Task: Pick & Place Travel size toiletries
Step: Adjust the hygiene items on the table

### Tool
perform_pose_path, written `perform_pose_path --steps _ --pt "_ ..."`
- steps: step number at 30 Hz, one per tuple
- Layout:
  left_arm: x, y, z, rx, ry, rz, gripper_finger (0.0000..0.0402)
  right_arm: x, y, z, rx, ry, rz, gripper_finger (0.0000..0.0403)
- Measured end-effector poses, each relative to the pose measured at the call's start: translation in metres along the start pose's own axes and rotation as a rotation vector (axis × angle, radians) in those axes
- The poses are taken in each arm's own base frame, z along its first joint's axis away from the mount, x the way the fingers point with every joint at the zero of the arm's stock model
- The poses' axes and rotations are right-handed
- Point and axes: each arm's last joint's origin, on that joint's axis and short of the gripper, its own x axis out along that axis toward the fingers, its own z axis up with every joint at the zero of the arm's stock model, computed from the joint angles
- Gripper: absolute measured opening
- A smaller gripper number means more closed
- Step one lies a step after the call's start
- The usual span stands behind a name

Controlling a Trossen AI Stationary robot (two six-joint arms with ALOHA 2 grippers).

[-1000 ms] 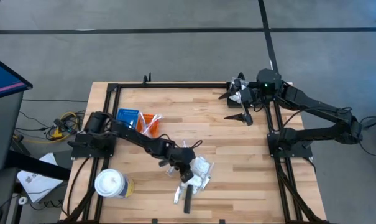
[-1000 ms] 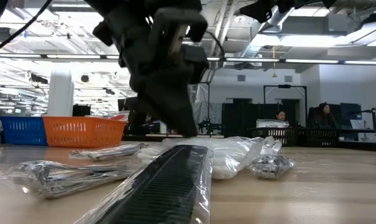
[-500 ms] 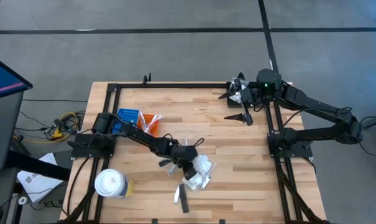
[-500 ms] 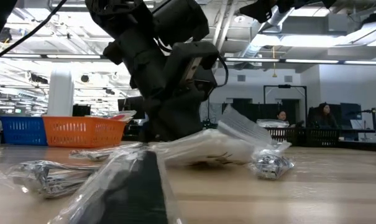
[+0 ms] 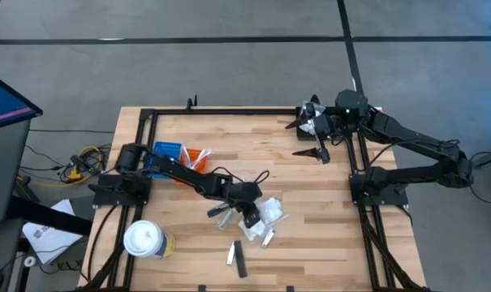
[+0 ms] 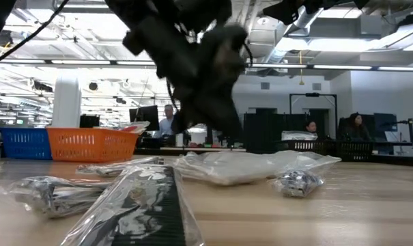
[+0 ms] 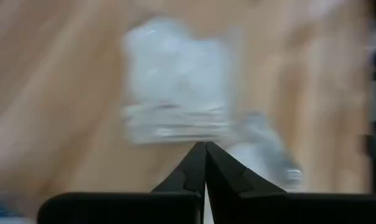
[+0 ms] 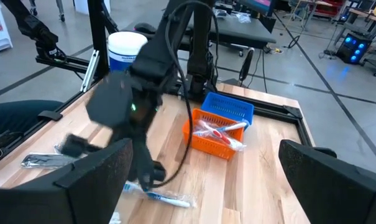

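The sorting is looking barely begun: most of the travel size toiletries are lying loose in a cluster on the near middle of the counter (image 5: 310, 195), among them a crinkly clear packet with white contents (image 5: 271, 212), a flat dark grey stick (image 5: 239, 259) nearest the front edge, and a few wrapped sticks (image 5: 221, 211) just left of the packet. At least one wrapped item, red and white, is already lying in the orange tray (image 8: 214, 134), which is sitting beside the blue tray (image 5: 167, 152) at the left of the counter; what else the trays are holding I cannot tell. The left pincer (image 5: 249, 217) is hanging over the pile with its fingers pressed fully together, and the wrist view is showing the clear packet beyond the tips, not between them, so it is carrying nothing. The right pincer (image 5: 312, 138) is waiting spread wide and empty at the far right. By my reading, nearly the whole pile is still waiting to be moved.
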Motion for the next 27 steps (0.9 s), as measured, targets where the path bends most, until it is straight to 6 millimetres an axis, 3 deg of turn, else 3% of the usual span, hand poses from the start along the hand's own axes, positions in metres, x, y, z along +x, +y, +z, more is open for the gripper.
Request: perform_pose_path --steps 4,10,16,27 --pt "-0.02 -0.02 -0.006 0.005 0.07 -0.08 0.0 0.0 0.0 -0.001 0.002 0.005 0.002 0.0396" --pt "-0.034 -0.039 -0.037 -0.064 0.267 -0.048 0.0 0.0 0.0 -0.001 -0.002 0.008 0.004 0.0398" --pt "-0.033 -0.054 -0.056 -0.1 0.364 -0.096 0.0 0.0 0.0 -0.001 -0.003 0.005 0.003 0.0396" --pt "-0.029 -0.059 -0.062 -0.152 0.516 -0.236 0.0 0.0 0.0 0.0 0.002 0.004 0.002 0.0398"
